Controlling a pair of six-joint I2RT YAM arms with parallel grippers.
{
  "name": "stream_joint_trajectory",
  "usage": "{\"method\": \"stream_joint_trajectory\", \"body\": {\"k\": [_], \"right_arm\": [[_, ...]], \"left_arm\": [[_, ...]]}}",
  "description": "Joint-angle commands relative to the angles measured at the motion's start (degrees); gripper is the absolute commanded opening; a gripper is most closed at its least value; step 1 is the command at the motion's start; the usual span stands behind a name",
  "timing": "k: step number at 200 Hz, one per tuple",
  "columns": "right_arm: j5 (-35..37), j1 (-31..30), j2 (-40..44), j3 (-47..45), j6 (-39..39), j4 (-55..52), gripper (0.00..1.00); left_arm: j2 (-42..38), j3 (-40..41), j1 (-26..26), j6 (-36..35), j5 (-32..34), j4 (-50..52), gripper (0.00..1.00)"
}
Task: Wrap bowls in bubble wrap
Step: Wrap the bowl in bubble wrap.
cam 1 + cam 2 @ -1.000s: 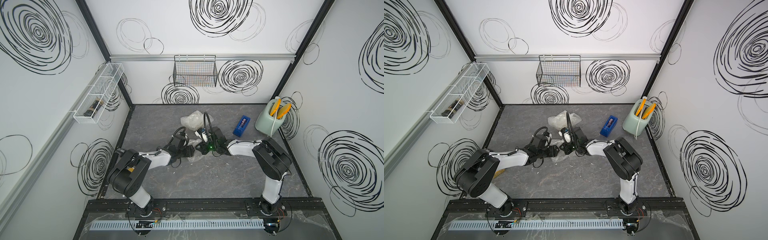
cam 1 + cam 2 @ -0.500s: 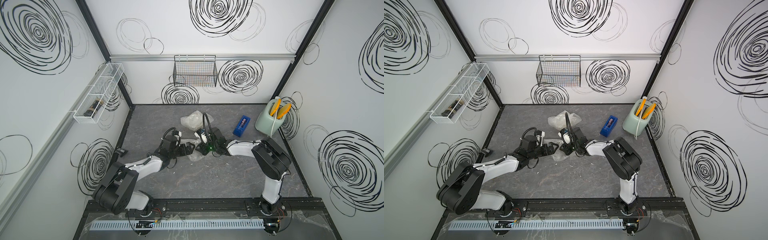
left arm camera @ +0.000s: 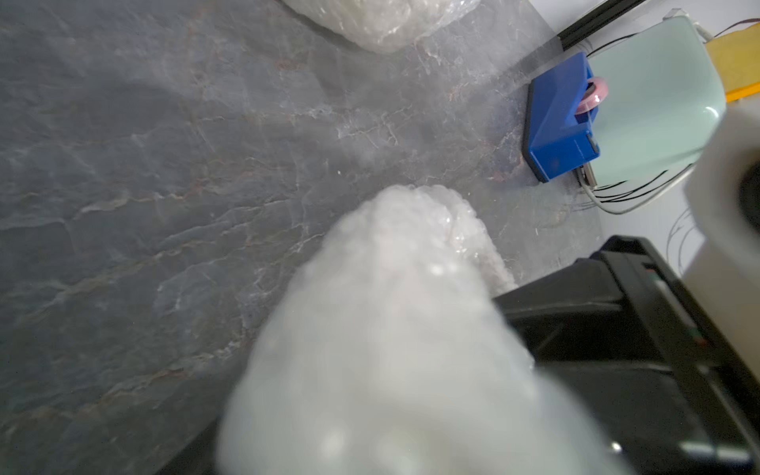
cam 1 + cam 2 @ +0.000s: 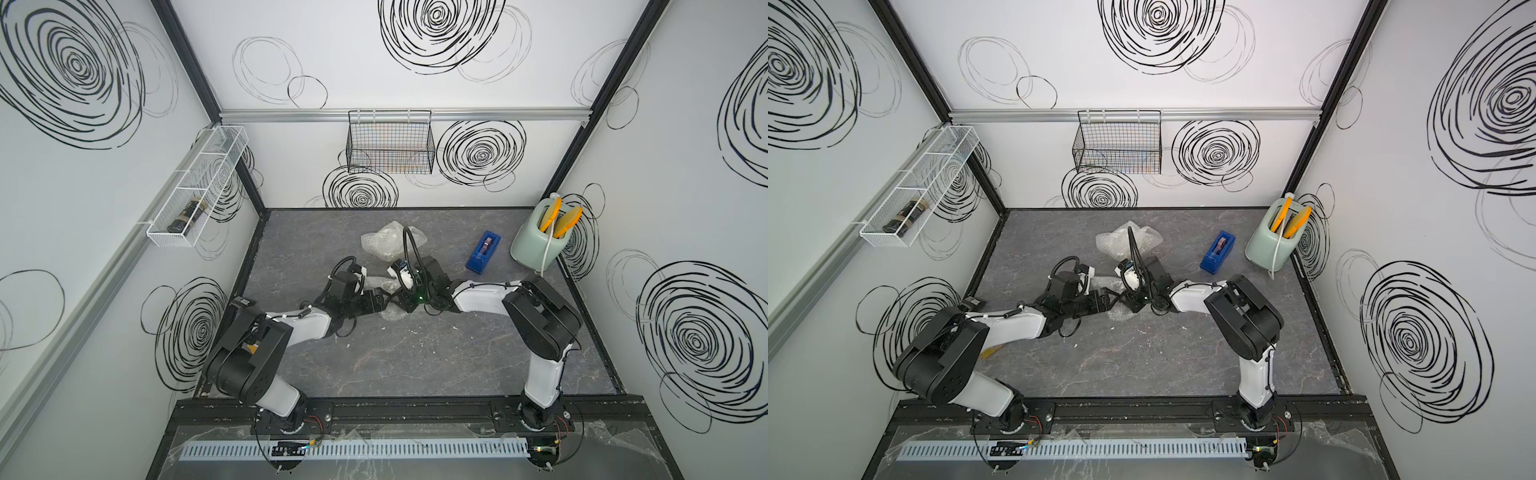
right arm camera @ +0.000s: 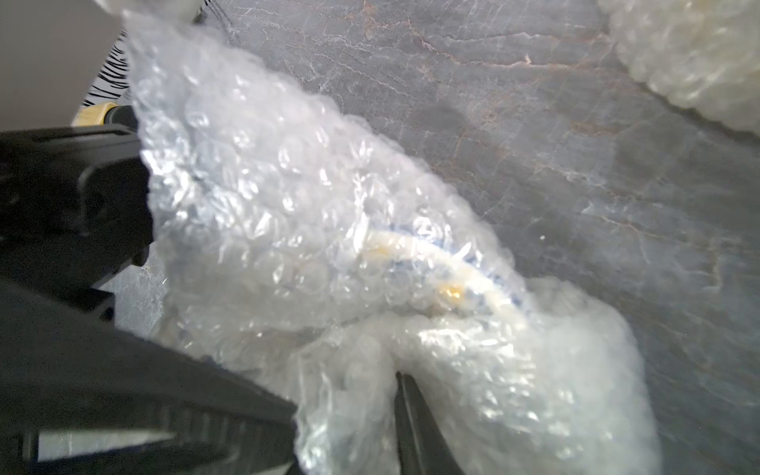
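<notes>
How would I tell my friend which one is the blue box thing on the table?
Find the grey stone-look table, then the pale green holder with yellow handles at its far right corner. Just beside it, toward the middle, lies the blue tape dispenser: the only bright blue thing, boxy, with a pink roll.

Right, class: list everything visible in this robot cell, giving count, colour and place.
rear bundle: one, whitish bubble wrap, rear centre
near bundle: one, clear bubble wrap, between the grippers
bowl: one, cream with blue and yellow marks, inside near bundle
tape dispenser: one, blue, right rear
toaster: one, pale green, right rear corner, holding yellow items
wire basket: one, black, back wall
wire shelf: one, white, left wall, dark jar inside
table: one, grey marbled
left gripper: one, black, at near bundle
right gripper: one, black, at near bundle
</notes>
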State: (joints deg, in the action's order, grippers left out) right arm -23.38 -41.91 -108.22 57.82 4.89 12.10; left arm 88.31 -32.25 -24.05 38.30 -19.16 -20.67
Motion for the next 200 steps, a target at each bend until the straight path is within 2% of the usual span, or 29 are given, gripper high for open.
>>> {"method": "stream_joint_trajectory", "body": {"k": [1, 30, 80, 130, 153, 179, 200], "right_arm": [[-1.3, -1.6, 0.0, -0.8, -1.4, -4.9, 0.28], [-2.0, -1.6, 1.9, -1.2, -1.6, -5.4, 0.33], [-3.1, -1.0, 7.4, -2.7, -1.7, -6.9, 0.43], [-8.6, 2.9, 13.1, -5.0, 1.6, -5.4, 0.46], [-12.2, 5.7, 14.2, -6.8, 6.2, -1.3, 0.41], [-10.7, 5.6, 12.3, -5.1, 7.0, -2.4, 0.29], [-9.9, 5.0, 9.8, -3.4, 7.4, -2.9, 0.24]], "left_arm": [[0.6, -1.5, 0.0, -1.2, 2.6, 0.1, 0.83], [0.4, -1.4, -0.1, -1.8, 4.4, 1.7, 0.77], [-0.1, -0.7, 0.1, -2.2, 4.1, 1.5, 0.76], [-1.1, -0.2, 0.2, -2.3, 4.5, 1.8, 0.75], [-1.4, -0.1, 0.3, -2.3, 4.6, 1.9, 0.74], [-1.9, 0.2, 0.3, -2.3, 4.8, 1.8, 0.74], [-2.0, 0.2, 0.4, -2.2, 4.8, 1.9, 0.73]]}}
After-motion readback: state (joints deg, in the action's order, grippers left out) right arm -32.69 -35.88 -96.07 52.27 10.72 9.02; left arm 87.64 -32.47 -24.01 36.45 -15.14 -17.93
